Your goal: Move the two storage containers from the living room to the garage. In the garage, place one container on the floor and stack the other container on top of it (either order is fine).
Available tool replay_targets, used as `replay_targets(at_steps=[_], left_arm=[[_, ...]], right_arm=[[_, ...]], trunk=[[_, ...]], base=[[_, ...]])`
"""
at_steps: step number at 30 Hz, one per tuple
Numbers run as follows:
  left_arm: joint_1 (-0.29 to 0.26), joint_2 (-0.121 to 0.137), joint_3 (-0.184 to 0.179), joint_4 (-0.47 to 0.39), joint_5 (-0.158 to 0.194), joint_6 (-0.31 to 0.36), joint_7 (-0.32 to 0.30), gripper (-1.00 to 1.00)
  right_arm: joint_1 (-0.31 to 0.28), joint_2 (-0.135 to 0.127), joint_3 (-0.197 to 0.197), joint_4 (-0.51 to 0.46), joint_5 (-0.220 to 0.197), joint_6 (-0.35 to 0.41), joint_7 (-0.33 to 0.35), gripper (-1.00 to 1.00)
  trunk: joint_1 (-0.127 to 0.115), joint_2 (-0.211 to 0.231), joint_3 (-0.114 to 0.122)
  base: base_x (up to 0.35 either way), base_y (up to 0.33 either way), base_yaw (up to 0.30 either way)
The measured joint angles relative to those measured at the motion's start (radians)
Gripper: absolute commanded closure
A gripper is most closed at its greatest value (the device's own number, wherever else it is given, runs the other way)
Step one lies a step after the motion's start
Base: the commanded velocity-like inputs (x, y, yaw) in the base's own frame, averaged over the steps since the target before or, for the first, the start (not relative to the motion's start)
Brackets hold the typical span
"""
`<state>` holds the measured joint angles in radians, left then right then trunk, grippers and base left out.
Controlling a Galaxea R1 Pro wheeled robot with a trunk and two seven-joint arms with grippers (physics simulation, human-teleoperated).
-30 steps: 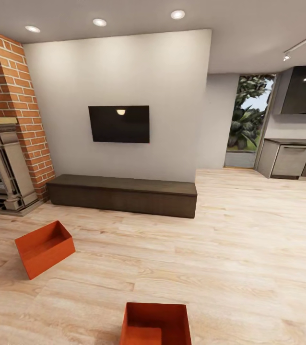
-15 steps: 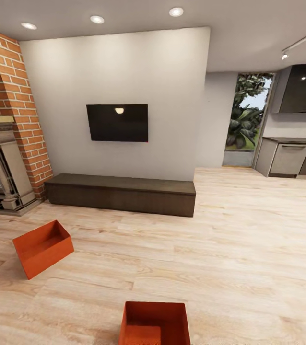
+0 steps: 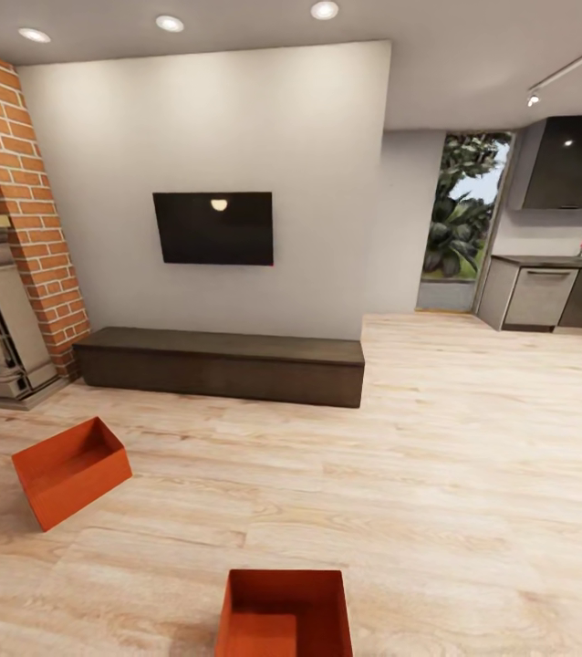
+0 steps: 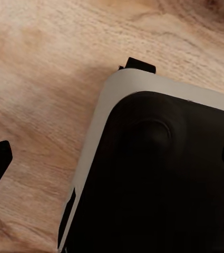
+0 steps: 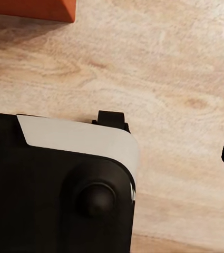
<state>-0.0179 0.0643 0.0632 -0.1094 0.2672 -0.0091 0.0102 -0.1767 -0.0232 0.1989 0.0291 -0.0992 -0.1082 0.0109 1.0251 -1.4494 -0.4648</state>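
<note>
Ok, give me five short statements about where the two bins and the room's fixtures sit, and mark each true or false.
1. Both storage containers rest on light wood plank floor. True.
2. The near container sits on top of the far container. False: they lie apart, unstacked.
3. The far container sits nearer the brick fireplace than the kitchen counter. True.
4. The TV stands on the dark bench. False: it hangs on the wall above.
5. The containers have lids. False: both are open-topped.

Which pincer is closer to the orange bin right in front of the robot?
Probably right. The right pincer hangs over wood floor with the bin's corner just past the robot's base; the left pincer hangs over base and floor.
</note>
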Motion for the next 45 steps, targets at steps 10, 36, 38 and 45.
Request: replay_targets(at_steps=[10, 36, 38, 45], left_arm=[[0.0, -0.001, 0.0, 0.025, 0.0, -0.002, 0.0, -1.0], [0.0, -0.001, 0.0, 0.028, 0.0, -0.002, 0.0, -1.0], [0.0, -0.001, 0.0, 0.028, 0.0, -0.002, 0.0, -1.0], [0.0, 0.0, -0.006, 0.015, -0.012, -0.002, -0.001, -1.0]], right_arm=[[0.0, 0.0, 0.001, 0.0, 0.003, 0.004, 0.0, -1.0], [0.0, -0.001, 0.001, 0.0, 0.002, 0.002, 0.0, -1.0], [0.0, -0.001, 0.0, 0.0, 0.0, 0.004, 0.0, -1.0], [0.0, 0.001, 0.004, -0.001, 0.004, 0.01, -0.001, -1.0]], trunk=[[0.0, 0.0, -0.009], [0.0, 0.0, -0.032], [0.0, 0.0, -0.035], [0.0, 0.0, -0.046]], base=[[0.0, 0.11, 0.0], [0.0, 0.008, 0.0], [0.0, 0.0, 0.0], [0.0, 0.0, 0.0]])
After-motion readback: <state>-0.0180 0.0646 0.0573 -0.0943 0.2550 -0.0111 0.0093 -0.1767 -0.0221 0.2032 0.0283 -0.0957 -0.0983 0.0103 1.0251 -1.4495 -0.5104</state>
